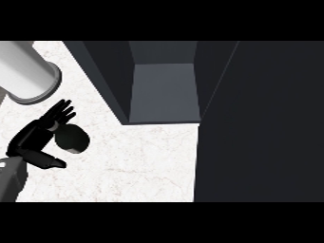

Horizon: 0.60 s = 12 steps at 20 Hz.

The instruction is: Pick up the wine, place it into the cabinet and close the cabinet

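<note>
So, the left hand (42, 128) sits near the counter's (143, 156) left edge, fingers straight and spread, thumb sticking out toward the bottom. It isn't curled round anything. Its grey forearm comes in from the lower left corner.

The wine (72, 138) is just beside that hand, on the palm side, seen from above as a dark round shape on the pale marbled top. It sits between the fingers and the thumb, but I can't tell whether the palm actually touches it or just sits next to it.

The cabinet (163, 90) stands at the far side of the counter, dark grey, open, with its inside floor showing lighter grey. Its door (270, 123) is swung out and fills the whole right side as a big dark slab.

A white cylinder (20, 71) with a grey rim stands upright at the far left corner, well apart from the cabinet and just past the fingertips.

The right hand doesn't show anywhere.
</note>
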Each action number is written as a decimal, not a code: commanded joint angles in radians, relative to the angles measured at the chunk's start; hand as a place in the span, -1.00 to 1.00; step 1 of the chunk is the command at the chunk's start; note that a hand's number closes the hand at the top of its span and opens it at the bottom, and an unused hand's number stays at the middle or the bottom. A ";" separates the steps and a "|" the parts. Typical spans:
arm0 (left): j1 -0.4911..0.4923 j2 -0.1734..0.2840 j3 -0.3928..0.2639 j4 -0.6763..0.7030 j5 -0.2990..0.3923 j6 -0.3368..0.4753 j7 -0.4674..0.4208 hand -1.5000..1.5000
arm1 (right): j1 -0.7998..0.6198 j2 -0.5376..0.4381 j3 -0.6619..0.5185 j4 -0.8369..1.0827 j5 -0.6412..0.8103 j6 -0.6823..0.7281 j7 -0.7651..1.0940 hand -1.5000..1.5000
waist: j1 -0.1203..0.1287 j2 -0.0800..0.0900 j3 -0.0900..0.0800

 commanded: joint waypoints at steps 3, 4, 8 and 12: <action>-0.045 -0.005 -0.026 0.080 -0.011 -0.109 -0.142 -1.00 | 0.017 -0.006 -0.024 -0.099 -0.083 -0.001 0.038 -1.00 | -0.005 0.003 -0.001; -0.024 -0.006 -0.038 0.072 -0.017 -0.116 -0.157 -1.00 | -0.020 -0.001 0.003 -0.114 -0.058 -0.029 0.083 -1.00 | 0.002 0.001 -0.001; -0.057 -0.031 -0.040 0.118 0.001 -0.097 -0.150 -1.00 | 0.016 0.003 -0.030 -0.085 -0.057 -0.007 0.029 -1.00 | 0.000 0.002 0.000; -0.052 -0.029 -0.060 0.117 0.015 -0.147 -0.156 1.00 | 0.025 -0.003 -0.058 -0.110 -0.107 0.002 0.027 -1.00 | -0.010 0.001 0.000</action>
